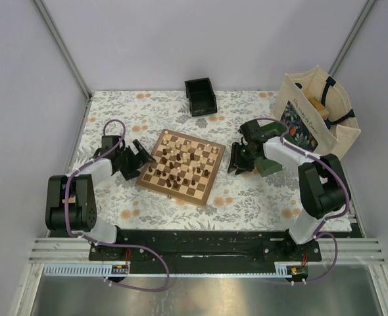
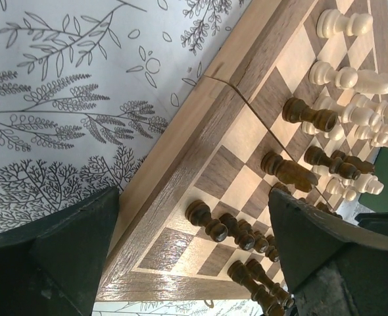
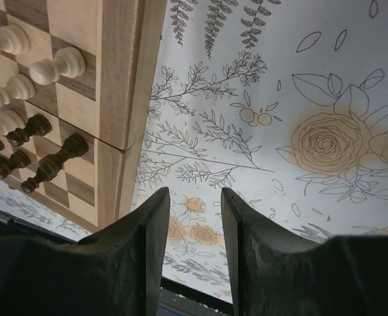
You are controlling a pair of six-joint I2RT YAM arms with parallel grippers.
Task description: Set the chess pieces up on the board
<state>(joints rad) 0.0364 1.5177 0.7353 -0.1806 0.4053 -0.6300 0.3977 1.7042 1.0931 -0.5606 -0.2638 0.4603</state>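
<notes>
Setup looks barely started: chess pieces (image 2: 288, 170) jumbled on the board (image 2: 181, 151), your left end effector (image 1: 140, 158) wide open, right end effector (image 3: 195, 197) part-open, both empty; grab one piece next.

Top external: high at 6 o'clock, looking down on whole table (image 1: 260, 197). Wrist views: close, low; left sees the board (image 1: 171, 193)'s 9 o'clock edge, right its 3 o'clock.
</notes>
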